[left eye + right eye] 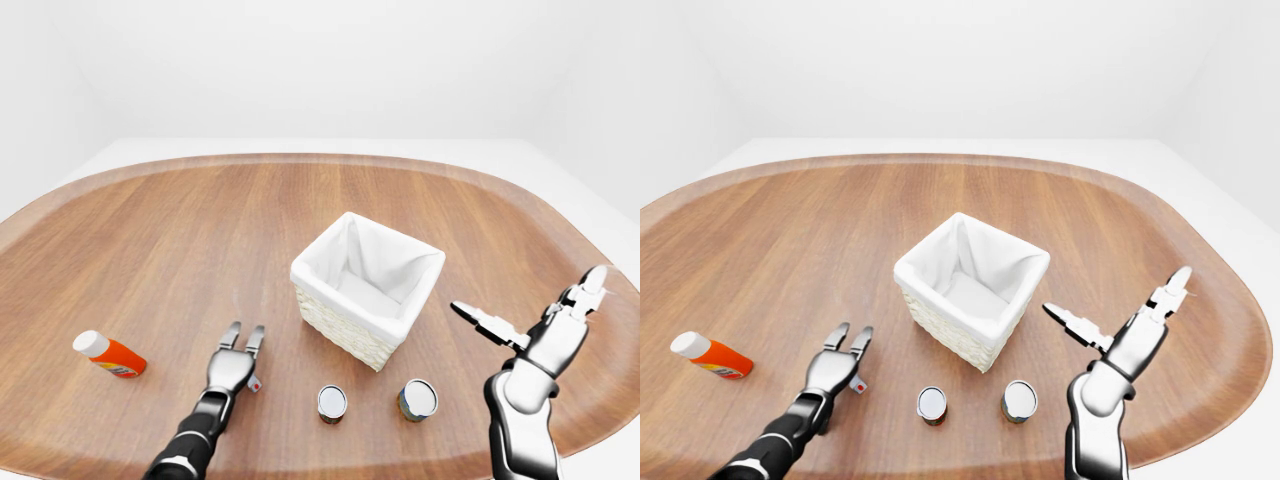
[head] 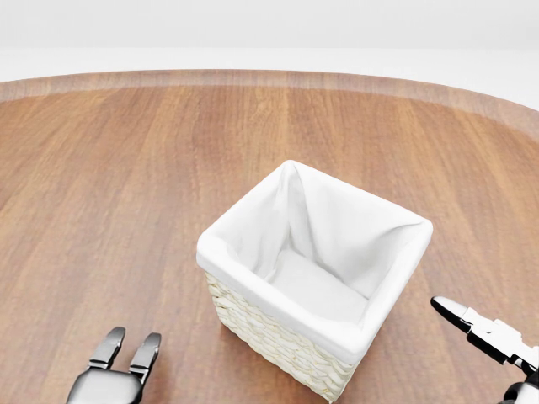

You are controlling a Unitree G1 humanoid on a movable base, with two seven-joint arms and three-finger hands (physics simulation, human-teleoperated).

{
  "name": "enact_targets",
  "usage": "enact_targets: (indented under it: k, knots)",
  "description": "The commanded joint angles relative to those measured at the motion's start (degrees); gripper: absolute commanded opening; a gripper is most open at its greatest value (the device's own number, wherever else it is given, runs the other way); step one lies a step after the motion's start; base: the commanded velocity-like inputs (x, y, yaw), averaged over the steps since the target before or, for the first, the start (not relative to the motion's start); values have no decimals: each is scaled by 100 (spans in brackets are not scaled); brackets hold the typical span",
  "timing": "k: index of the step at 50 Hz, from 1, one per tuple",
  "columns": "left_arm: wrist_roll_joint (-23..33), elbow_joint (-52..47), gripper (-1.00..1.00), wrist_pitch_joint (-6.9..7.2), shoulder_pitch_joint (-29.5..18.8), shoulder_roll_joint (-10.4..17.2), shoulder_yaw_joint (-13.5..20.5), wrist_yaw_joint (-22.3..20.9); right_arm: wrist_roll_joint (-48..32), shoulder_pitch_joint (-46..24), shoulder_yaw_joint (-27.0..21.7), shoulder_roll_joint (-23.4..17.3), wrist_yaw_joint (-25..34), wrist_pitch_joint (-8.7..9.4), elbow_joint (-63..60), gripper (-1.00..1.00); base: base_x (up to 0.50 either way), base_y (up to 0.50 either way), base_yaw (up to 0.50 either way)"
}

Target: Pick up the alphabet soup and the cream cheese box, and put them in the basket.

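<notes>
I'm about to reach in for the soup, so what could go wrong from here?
Two cans stand close together below the basket, and their labels cannot be read, so the wrong one may get picked. The right hand, fingers spread, could knock the basket. No cream cheese box shows clearly; a small item partly hidden by the left hand may be it.

The tabletop [image 1: 180, 230] is showing a warm reddish-brown wood grain with a paler rim. The basket [image 1: 340, 325] is looking cream wicker, wearing a plain white liner. Both cans [image 1: 332, 402] are flashing silvery lids, the bottle [image 1: 110, 354] is glowing orange with a white cap, and each robot hand [image 1: 232, 366] is shining white and black.
</notes>
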Motion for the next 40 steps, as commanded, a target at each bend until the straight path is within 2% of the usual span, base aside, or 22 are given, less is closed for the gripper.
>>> enact_targets:
  k: [1,3,5,6,7,9,10,22,40]
  knots:
    - [99,477,100,0,301,-82,-156,0,-3,-1,0,-3,0,-26,28,100,0,0,0]
    - [107,606,100,0,244,-112,-167,0,-2,-3,1,-4,0,-36,41,100,0,0,0]
    - [108,716,73,0,218,-144,-175,0,-8,8,4,3,0,3,-9,100,0,0,0]
    - [131,778,49,0,211,-165,-191,0,-4,2,1,0,0,-14,13,100,0,0,0]
    - [174,779,-8,0,221,-172,-222,0,-4,0,2,-1,0,-11,15,100,0,0,0]
    - [144,796,-87,0,233,-178,-200,0,-11,-4,7,1,0,34,-22,100,0,0,0]
    - [164,841,-100,0,213,-187,-206,0,-30,-10,17,0,0,45,-19,100,0,0,0]
    - [157,871,-100,0,183,-182,-173,0,-28,-18,6,-12,0,-6,52,100,0,0,0]
    - [-52,535,-100,0,175,22,-72,0,-23,-4,6,-4,0,1,13,100,0,0,0]
